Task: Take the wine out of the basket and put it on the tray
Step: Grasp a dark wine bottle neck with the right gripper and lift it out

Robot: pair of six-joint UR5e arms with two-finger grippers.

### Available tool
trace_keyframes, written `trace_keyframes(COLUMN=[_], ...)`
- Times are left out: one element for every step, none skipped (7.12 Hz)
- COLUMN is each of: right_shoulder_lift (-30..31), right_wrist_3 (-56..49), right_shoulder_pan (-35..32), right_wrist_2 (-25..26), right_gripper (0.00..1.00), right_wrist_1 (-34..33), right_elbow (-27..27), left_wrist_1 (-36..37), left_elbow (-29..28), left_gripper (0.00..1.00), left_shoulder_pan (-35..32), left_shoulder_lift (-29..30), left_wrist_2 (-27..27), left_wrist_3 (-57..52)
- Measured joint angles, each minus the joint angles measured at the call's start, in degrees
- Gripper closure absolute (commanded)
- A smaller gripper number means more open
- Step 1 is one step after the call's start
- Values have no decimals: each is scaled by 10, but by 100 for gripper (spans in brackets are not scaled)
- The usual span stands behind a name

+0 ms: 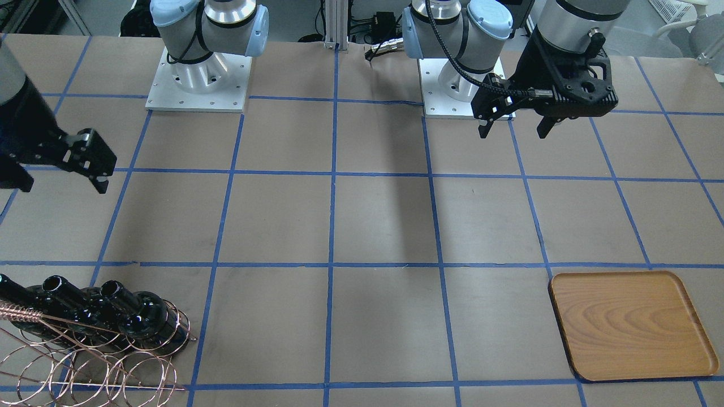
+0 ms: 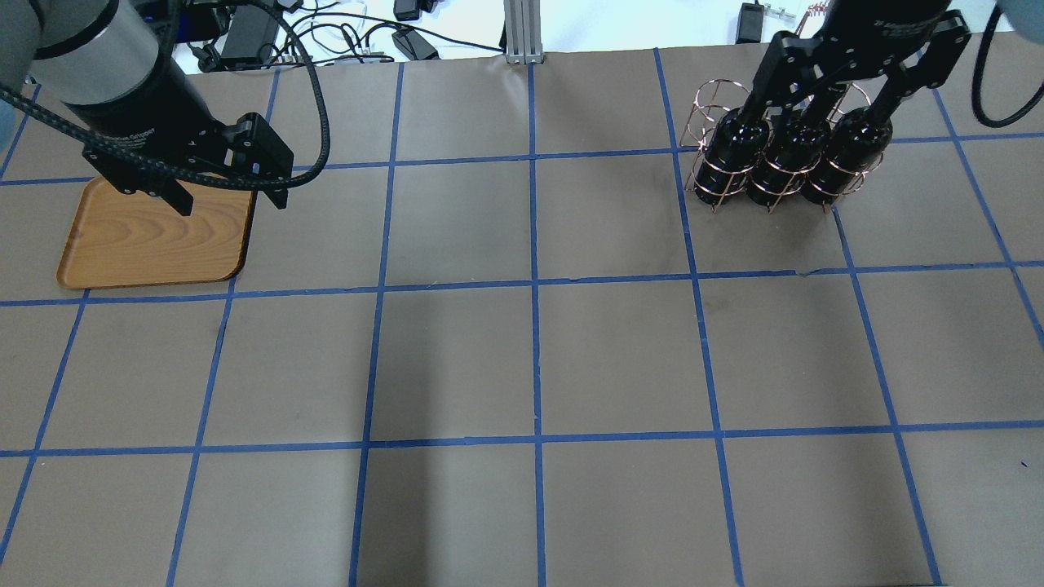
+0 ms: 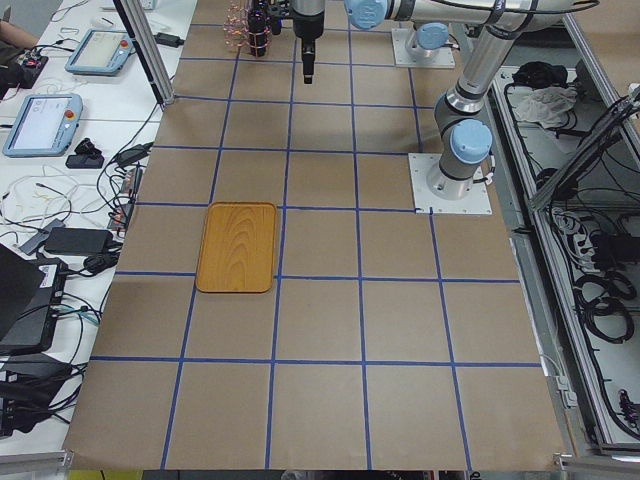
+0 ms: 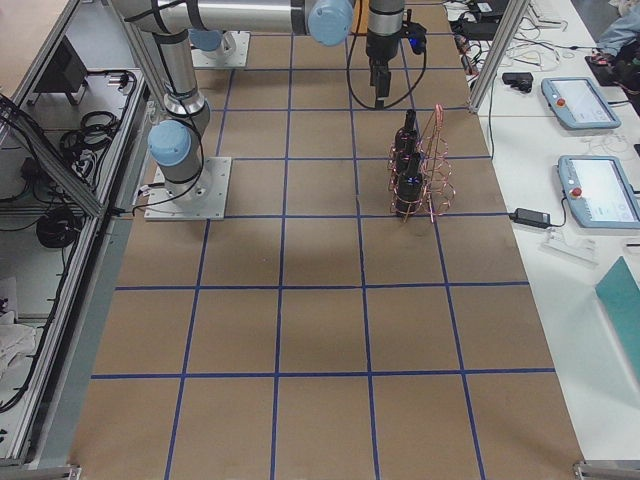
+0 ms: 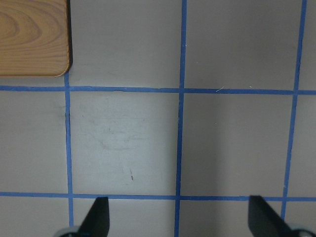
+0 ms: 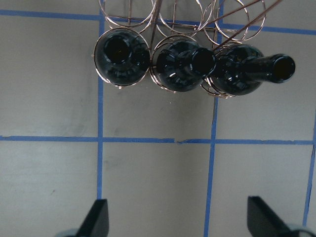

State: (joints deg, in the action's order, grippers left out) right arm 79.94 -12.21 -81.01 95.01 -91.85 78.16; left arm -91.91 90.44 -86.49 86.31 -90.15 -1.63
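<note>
In the front view, your left gripper [image 1: 513, 131] at upper right and your right gripper [image 1: 63, 183] at the left edge both hang spread wide, holding nothing. At lower left, three glossy near-black glass wine bottles [image 1: 144, 319] stand in the rose-gold wire basket [image 1: 20, 311]. The orange-brown wooden tray [image 1: 630, 325] lies at lower right. In the overhead view, the right gripper hovers over the bottles at upper right.

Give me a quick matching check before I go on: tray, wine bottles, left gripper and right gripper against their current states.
Column one:
1. tray
2. wine bottles
3. left gripper
4. right gripper

Column two:
A. open, hovering close to the bottles
B. upright in the basket
C. empty, nothing on it
D. open, hovering by the tray's corner

Pairs: 1-C, 2-B, 3-D, 4-A
</note>
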Motion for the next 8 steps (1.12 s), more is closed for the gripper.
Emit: trace_keyframes(right_shoulder_lift=[-32, -58, -80, -97, -111, -121, -130, -135], right_wrist_3=[-11, -14, -15, -15, -14, -12, -12, -14], right_shoulder_pan=[7, 9, 10, 10, 10, 10, 10, 10], right_wrist_2=[1, -1, -2, -5, -11, -18, -21, -21], right_gripper=[1, 4, 5, 7, 9, 13, 19, 29], right_wrist_1=[-19, -36, -54, -65, -71, -77, -85, -92], right_elbow=[-16, -29, -34, -35, -35, -34, -32, -31], left_wrist_1=[0, 0, 0, 0, 1, 1, 1, 1], left_elbow=[0, 0, 2, 3, 4, 4, 4, 4], left_gripper=[0, 0, 0, 0, 0, 0, 0, 0], left_shoulder_pan=[0, 0, 0, 0, 0, 0, 0, 0], left_shoulder_lift=[0, 0, 0, 0, -1, -1, 0, 0], left_wrist_2=[0, 0, 0, 0, 0, 1, 1, 1], left_wrist_3=[0, -1, -1, -1, -1, -1, -1, -1])
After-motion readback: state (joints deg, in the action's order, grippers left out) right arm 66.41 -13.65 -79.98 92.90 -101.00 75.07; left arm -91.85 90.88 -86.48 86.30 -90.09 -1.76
